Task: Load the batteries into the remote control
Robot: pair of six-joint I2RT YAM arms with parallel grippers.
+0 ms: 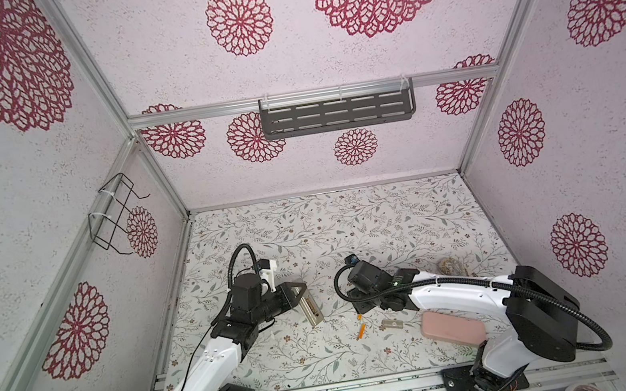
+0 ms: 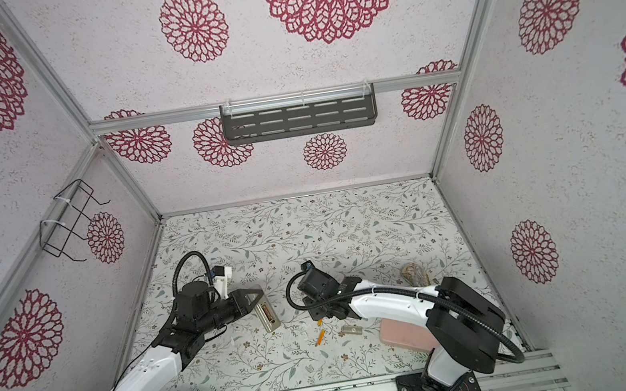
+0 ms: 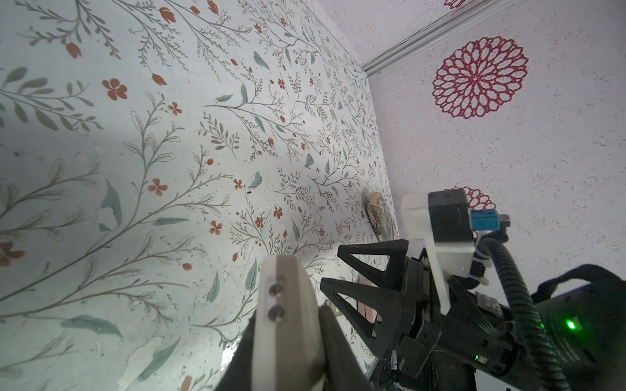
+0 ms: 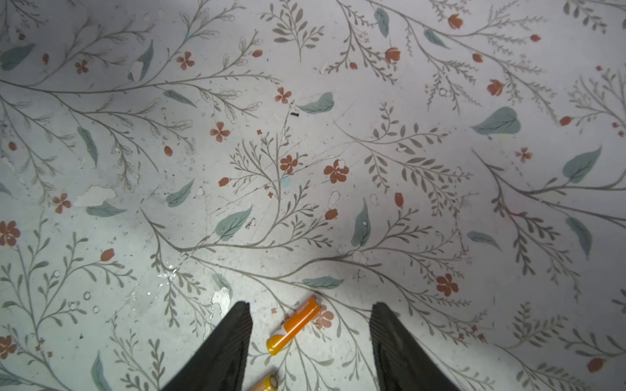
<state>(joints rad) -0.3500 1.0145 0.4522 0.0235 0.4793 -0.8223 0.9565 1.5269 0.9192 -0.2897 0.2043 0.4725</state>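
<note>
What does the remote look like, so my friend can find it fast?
On the flowery table, look at the left gripper. It pinches the remote control, a slim beige bar showing an open battery slot, unlike the rounded pink pad and the tiny orange batteries.

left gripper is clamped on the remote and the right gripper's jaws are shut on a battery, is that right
Not quite. The left gripper is clamped on the remote, but the right gripper is not shut on a battery: the right wrist view shows its jaws apart, with the battery lying on the table between them, untouched.
</note>
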